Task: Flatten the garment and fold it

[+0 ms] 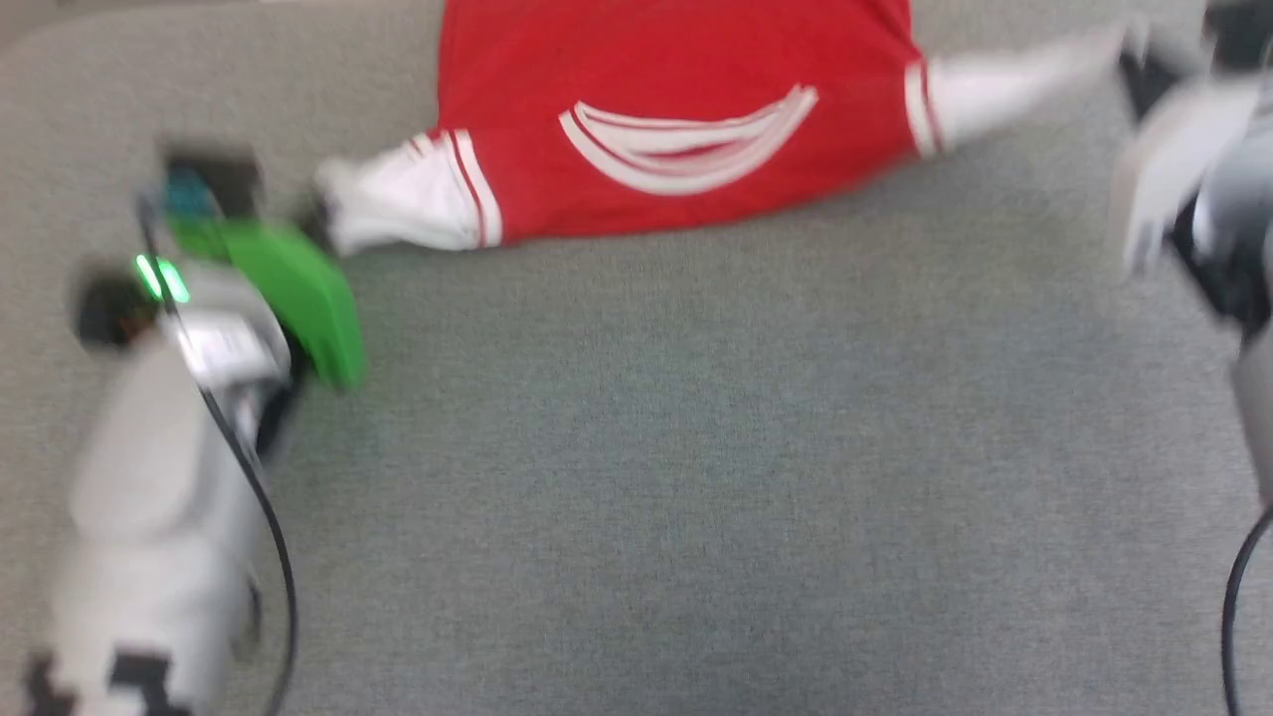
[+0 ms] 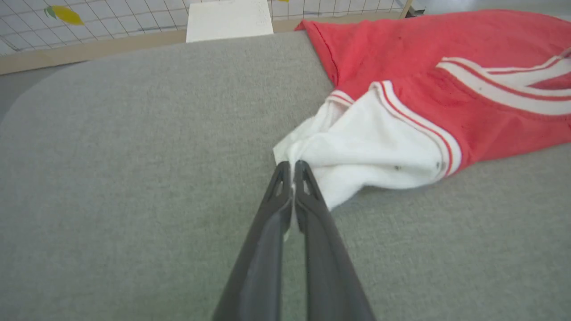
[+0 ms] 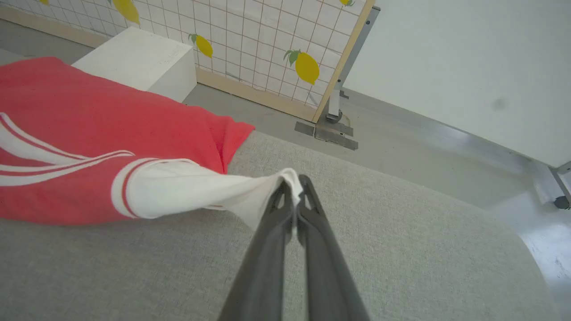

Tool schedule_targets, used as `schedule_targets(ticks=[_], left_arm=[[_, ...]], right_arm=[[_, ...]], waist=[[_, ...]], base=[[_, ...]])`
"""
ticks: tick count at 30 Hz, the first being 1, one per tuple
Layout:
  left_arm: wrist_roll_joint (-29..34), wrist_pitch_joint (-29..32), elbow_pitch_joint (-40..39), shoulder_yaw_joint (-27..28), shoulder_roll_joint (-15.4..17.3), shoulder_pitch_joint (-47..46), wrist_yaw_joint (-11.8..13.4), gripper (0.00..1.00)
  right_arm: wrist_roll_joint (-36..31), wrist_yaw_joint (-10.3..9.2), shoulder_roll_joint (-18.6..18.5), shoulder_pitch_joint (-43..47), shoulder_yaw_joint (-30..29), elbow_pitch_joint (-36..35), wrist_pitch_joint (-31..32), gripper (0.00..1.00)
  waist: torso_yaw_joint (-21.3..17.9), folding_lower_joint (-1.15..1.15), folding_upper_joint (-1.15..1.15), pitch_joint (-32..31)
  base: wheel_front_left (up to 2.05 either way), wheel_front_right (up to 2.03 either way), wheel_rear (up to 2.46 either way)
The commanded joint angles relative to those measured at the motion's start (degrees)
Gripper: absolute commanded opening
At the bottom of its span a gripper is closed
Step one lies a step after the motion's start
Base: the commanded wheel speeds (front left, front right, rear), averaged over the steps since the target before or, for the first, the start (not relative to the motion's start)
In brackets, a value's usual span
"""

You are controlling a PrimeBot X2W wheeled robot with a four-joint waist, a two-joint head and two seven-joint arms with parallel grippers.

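Slippage looms: left hand (image 2: 290, 167) and right hand (image 3: 294, 180) each pinch just a white sleeve edge of the thin red jersey (image 1: 676, 60) between them; uneven pulling could free one.

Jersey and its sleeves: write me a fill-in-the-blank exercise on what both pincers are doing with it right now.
1. The left pincer grips a sleeve coloured ____.
2. Open or shut, the right pincer is ____ on the other sleeve.
3. The jersey lies on a surface coloured ____.
Missing words: white; shut; grey.
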Motion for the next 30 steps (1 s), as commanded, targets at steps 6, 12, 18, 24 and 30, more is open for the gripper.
schedule_targets(ticks=[6,12,18,24,30], left_arm=[[-7.42,3.21,-7.03,-3.22,0.15,15.05,-0.42,0.00],[-10.78,3.67,-14.96,-3.28,0.38,28.29,1.18,0.00],[-11.61,4.04,-22.61,-2.54,0.29,39.49,5.95,0.00],[-12.92,4.33,-28.02,-1.67,-1.00,47.81,10.33,0.00],[-12.90,4.93,-29.77,-2.37,-2.01,53.09,13.16,0.00]], right_arm=[[6.48,-0.09,-2.77,15.63,-0.49,-5.52,6.33,0.00],[7.49,-0.09,-0.46,32.22,-9.22,-15.36,13.06,0.00],[5.20,-0.09,7.44,47.83,-19.92,-28.17,22.26,0.00],[3.45,-0.09,15.97,58.65,-26.49,-37.57,28.79,0.00],[3.71,-0.09,18.32,64.50,-29.14,-36.84,30.56,0.00]], waist=[[0.21,0.00,0.00,-8.15],[0.14,0.00,0.00,-12.80],[0.11,0.00,0.00,-14.79],[0.27,0.00,0.00,-15.25],[0.68,0.00,0.00,-16.03]], base=[[0.00,0.00,0.00],[0.00,0.00,0.00],[0.00,0.00,0.00],[0.00,0.00,0.00],[0.00,0.00,0.00]])
